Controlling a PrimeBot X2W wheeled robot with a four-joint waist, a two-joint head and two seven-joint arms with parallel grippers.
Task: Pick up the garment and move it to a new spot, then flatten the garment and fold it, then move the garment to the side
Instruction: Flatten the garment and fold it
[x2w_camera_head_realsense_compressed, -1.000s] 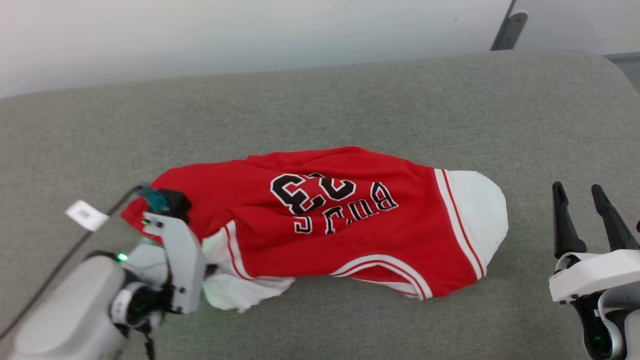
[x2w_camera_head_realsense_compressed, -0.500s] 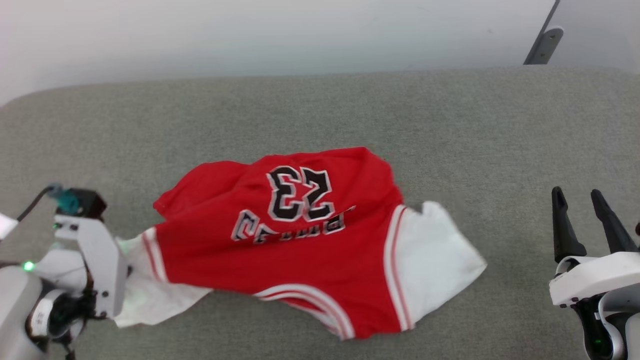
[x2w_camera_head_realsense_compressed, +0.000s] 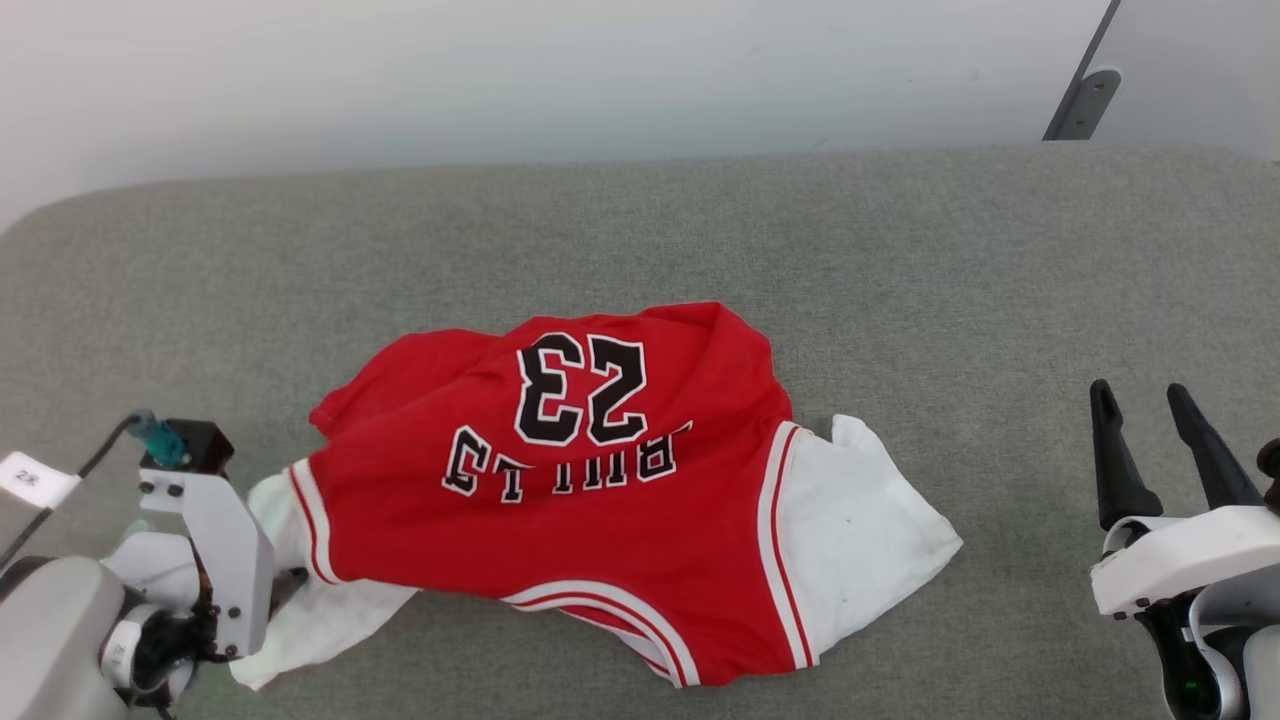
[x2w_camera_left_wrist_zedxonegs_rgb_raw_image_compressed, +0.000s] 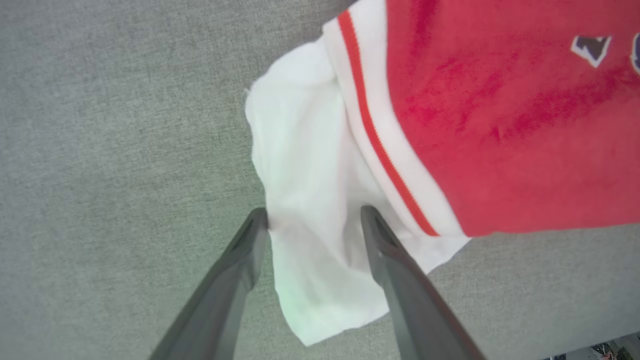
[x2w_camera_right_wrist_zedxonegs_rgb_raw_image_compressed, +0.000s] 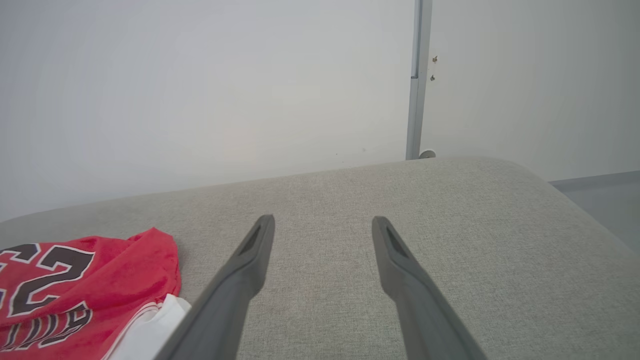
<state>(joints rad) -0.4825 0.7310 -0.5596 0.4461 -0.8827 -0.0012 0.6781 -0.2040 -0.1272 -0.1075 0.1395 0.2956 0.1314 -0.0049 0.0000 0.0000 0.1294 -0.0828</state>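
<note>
The garment (x2w_camera_head_realsense_compressed: 600, 520), a red jersey with white sleeves, striped trim and upside-down "BULLS 23", lies rumpled on the grey cushion (x2w_camera_head_realsense_compressed: 900, 260). My left gripper (x2w_camera_head_realsense_compressed: 283, 588) is at its left end, mostly hidden under the wrist. In the left wrist view the left gripper (x2w_camera_left_wrist_zedxonegs_rgb_raw_image_compressed: 314, 214) is open, its two fingers straddling the white left sleeve (x2w_camera_left_wrist_zedxonegs_rgb_raw_image_compressed: 305, 175) beside the red body (x2w_camera_left_wrist_zedxonegs_rgb_raw_image_compressed: 500, 125). My right gripper (x2w_camera_head_realsense_compressed: 1139, 388) stands open at the lower right, apart from the right sleeve (x2w_camera_head_realsense_compressed: 860, 530). The right wrist view shows the right gripper (x2w_camera_right_wrist_zedxonegs_rgb_raw_image_compressed: 322, 220) over bare cushion, the garment (x2w_camera_right_wrist_zedxonegs_rgb_raw_image_compressed: 75, 290) at lower left.
A white wall (x2w_camera_head_realsense_compressed: 500, 80) runs behind the cushion's far edge. A grey metal post (x2w_camera_head_realsense_compressed: 1085, 95) stands at the upper right. The cushion's rounded corners show at far left and far right. Bare cushion lies behind the garment and to its right.
The head camera has shifted. The garment was dragged left and turned, and it now lies lower and flatter with the lettering spread out. The right gripper has stayed open.
</note>
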